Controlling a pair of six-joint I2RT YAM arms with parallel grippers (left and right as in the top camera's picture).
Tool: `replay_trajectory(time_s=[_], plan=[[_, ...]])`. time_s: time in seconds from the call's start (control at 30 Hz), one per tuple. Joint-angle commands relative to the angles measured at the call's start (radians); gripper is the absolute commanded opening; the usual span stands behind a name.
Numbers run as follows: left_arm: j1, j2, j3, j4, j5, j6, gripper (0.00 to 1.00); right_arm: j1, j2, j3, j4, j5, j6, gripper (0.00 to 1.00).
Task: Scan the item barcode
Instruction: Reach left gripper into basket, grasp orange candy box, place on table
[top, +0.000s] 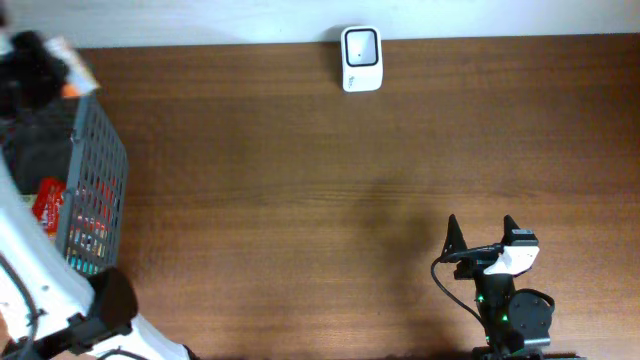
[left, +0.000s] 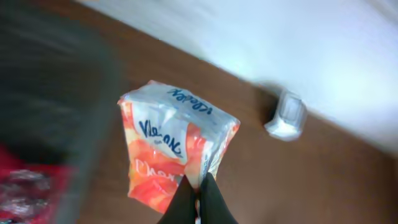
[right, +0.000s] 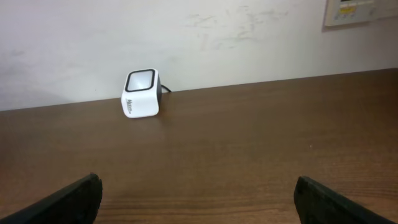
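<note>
Left hand pinches the tilted tissue pack

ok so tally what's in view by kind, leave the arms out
barcode scanner: 1
wire basket: 1
tissue pack: 1
red packet in the basket: 1 clearly visible, though more may be hidden behind the mesh
total: 4

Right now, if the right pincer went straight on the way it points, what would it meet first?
The way looks free: the open right pincer aims right of the scanner, toward the pale wall behind the table. Depth is unclear.
</note>
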Motion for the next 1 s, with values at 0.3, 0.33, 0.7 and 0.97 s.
replay_trajectory(time_s=[0.3,0.33,0.7,0.97], plan=[[-0.919,0.166,-0.78,0.286,-0.153,0.087,0.0,-0.006,-0.007,-0.007,-0.004,0.01,-0.003,0.98],[-0.929,0.167,-0.832,0.327,-0.153,0.087,0.0,-0.006,-0.007,-0.007,-0.004,0.01,-0.003,0.98],[-0.799,0.166,-0.481,0.13,-0.266,0.087,0.99,-0.006,-0.007,-0.007,-0.004,0.01,-0.003,0.98],[-0.126,0.032,0.306,-0.097,-0.372,-0.034,0.99,-0.006,-0.007,-0.007,-0.004,0.01,-0.003,0.98]])
